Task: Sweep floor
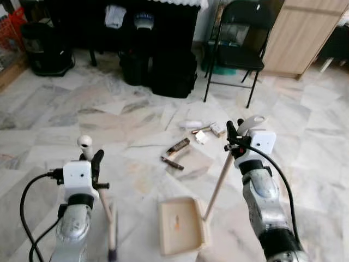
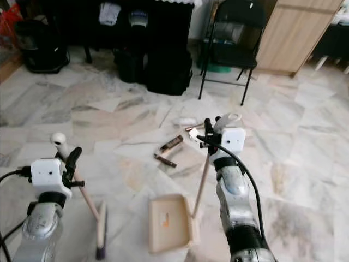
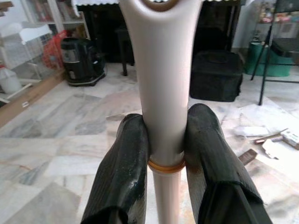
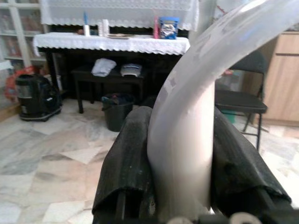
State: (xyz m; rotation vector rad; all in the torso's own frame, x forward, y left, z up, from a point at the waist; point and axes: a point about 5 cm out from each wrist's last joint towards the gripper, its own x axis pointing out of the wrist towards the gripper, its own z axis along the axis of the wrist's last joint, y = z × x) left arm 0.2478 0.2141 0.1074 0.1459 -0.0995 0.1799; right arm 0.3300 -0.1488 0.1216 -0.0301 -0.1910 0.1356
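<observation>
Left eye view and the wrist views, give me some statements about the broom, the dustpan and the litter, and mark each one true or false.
1. The left gripper is shut on the white handle of the broom. True.
2. The beige plastic dustpan stands on the marble floor in front of the robot. True.
3. The scattered litter already lies inside the dustpan. False: it lies on the floor beyond the dustpan, towards the black folding chair.
4. The right gripper hangs open. False: its jaws are shut on the dustpan's long handle.
</observation>
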